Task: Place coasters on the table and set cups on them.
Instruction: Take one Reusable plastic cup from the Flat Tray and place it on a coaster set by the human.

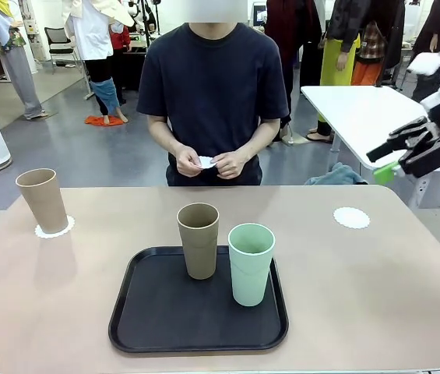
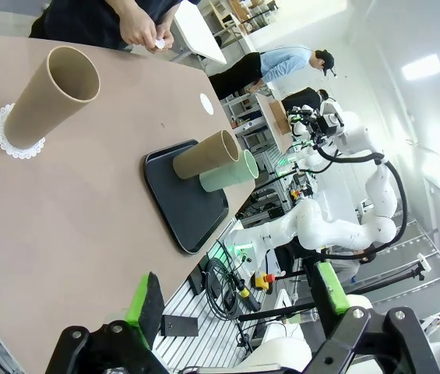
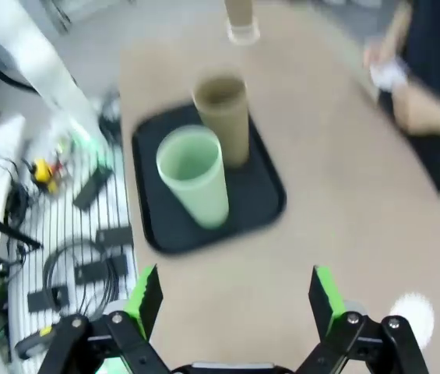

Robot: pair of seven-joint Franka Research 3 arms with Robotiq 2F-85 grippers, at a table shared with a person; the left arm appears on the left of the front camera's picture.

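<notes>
Far left: left gripper (image 2: 235,284) open wide, green pads apart, nothing between them. Ahead of it and off to one side, a tall tan-brown tapered tumbler (image 1: 41,200), upright on a small scalloped white paper coaster (image 1: 54,230) on the beige surface (image 1: 375,280). Mid-surface, a black rectangular tray (image 1: 149,312) carrying a second tan-brown tumbler (image 1: 198,240) and, just beside it on the right gripper's side, a pale mint-green tumbler (image 1: 251,263), both upright, long axes vertical. Beyond the tray, a person's hands (image 1: 230,164) together over something small and white, perhaps the third coaster, too small to be sure. Further right, a bare white scalloped coaster (image 1: 351,217), below and just ahead of the right gripper (image 1: 387,160), itself raised off the surface, jaws fully apart, empty. Judged from here: mint-green tumbler well ahead of that gripper, nearer to it than to the left one; side-on approach across the vertical axis called for, then a short carry back to the bare coaster.
</notes>
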